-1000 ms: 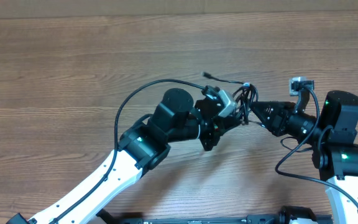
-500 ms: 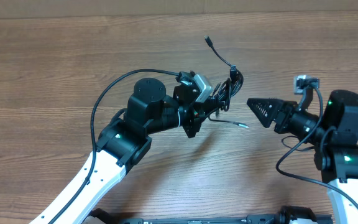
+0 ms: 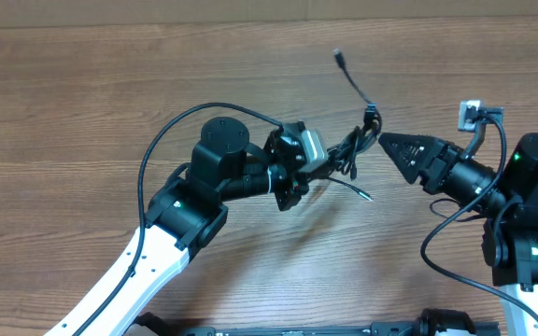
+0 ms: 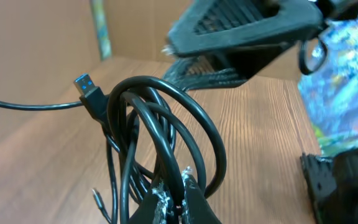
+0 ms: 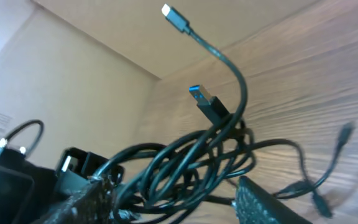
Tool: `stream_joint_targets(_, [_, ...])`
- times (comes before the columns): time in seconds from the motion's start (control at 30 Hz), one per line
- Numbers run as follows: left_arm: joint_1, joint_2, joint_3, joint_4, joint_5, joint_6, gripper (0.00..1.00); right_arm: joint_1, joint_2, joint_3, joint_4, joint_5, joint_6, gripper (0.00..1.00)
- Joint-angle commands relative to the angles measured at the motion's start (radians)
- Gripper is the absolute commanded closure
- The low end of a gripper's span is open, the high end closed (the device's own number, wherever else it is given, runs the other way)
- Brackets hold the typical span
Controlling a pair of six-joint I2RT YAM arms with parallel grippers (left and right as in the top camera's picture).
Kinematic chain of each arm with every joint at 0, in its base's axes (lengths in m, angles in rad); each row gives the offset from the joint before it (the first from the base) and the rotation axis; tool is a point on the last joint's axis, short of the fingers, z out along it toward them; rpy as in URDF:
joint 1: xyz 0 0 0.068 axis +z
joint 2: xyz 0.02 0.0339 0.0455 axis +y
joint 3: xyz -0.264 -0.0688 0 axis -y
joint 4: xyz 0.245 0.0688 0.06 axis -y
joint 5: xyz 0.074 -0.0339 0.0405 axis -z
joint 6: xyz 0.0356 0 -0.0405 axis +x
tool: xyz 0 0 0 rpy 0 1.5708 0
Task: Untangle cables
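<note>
Clamping the cables (image 3: 354, 154) at the base of their loops, the left gripper (image 4: 178, 200) has its jaws pressed together on the bundle. The black loops arch up and forward from the fingertips. A blue plug (image 4: 90, 88) sticks out near the top of the loops, off to one side of those jaws, and one thin strand runs away from it sideways.

Seen from above, the bundle is held over the table (image 3: 82, 93) and fills the gap between the two grippers. It sits just ahead of the left jaws and just in front of the tip of the right gripper (image 3: 388, 142).

The right gripper's jaws stand apart. Its own wrist view shows one finger low on each side, with the tangle lying between and beyond them. Whether either finger touches a strand cannot be told.

From the bundle a long cord (image 3: 356, 87) rises away from both pairs of jaws toward the far side of the table and ends in a small plug (image 3: 338, 57). A thin cord (image 3: 348, 188) trails out below the left jaws toward the near edge and ends in a small tip well above the wood.
</note>
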Motion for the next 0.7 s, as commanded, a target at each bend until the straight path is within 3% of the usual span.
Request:
stream_joint_targets(0.0, [-0.002,-0.024,0.018,0.038,0.051,0.099,0.96,0.003,-0.006,0.024,0.018,-0.087,0.101,0.41])
stream_joint_targets(0.37, [-0.037,-0.024,0.018,0.111,0.052,0.102,0.96,0.003,-0.006,0.024,0.012,-0.139,0.171,0.51])
stream_joint_targets(0.53, [-0.063,-0.023,0.017,0.089,0.074,0.229,0.96,0.003,-0.006,0.024,0.013,-0.138,0.171,0.52])
stream_joint_targets(0.67, [-0.066,-0.023,0.017,0.088,0.076,0.240,0.96,0.003,-0.006,0.024,0.013,-0.133,0.171,0.62])
